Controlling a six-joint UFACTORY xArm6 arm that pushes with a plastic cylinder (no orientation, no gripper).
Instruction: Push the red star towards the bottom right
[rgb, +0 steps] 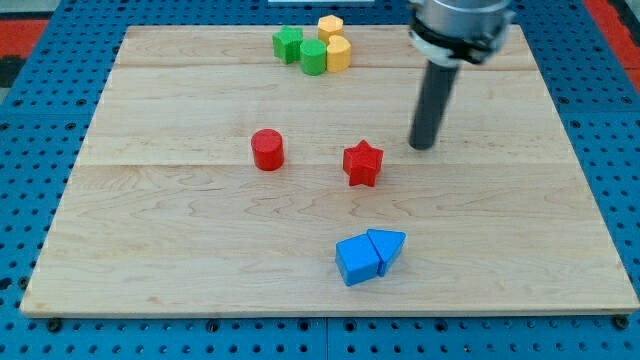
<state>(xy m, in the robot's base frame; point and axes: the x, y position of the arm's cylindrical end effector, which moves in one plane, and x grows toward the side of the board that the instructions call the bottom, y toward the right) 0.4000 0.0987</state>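
The red star (363, 163) lies near the middle of the wooden board (180, 240). My tip (422, 146) rests on the board a short way to the star's upper right, apart from it. The dark rod rises from there to the arm at the view's top right. A red cylinder (267, 150) stands to the star's left.
A blue cube (357, 260) and a blue triangular block (388, 246) touch each other below the star. At the view's top sit a green block (288, 44), a green cylinder (314, 57), a yellow hexagonal block (331, 27) and a yellow heart-shaped block.
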